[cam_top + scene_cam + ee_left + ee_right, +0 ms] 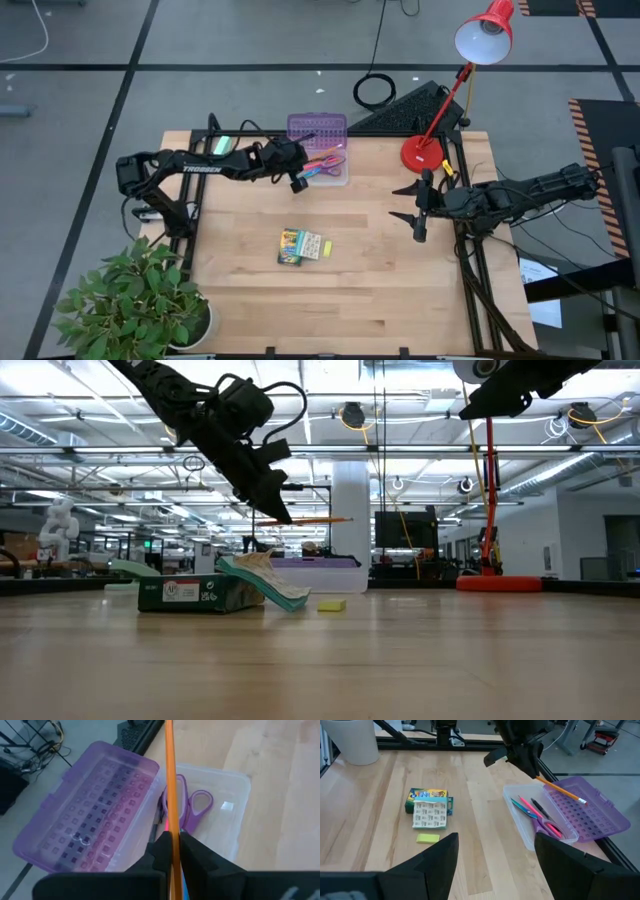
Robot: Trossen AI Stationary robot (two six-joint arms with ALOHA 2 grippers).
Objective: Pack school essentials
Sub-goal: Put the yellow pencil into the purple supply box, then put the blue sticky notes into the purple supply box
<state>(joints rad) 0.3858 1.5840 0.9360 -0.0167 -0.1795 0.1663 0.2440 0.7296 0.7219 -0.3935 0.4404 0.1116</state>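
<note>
Setting: wooden desk (380,290) on a grey lab floor, red lamp (430,150) at its far right corner, potted plant (135,300) at the near left.
Left claw (172,847): raised above the clear box (540,827), fingers closed on an orange pencil (170,780) that pokes out over the open purple lid (90,820).
Inside the box: purple-handled scissors (192,810) with pink, blue and black pens (532,809).
Mid-desk: yellow-green crayon box (291,245), a stationery set (430,815) lying on it, a small yellow piece (428,838) just beside.
Right claw (418,205): waiting near the lamp base, fingers wide apart, empty.
</note>
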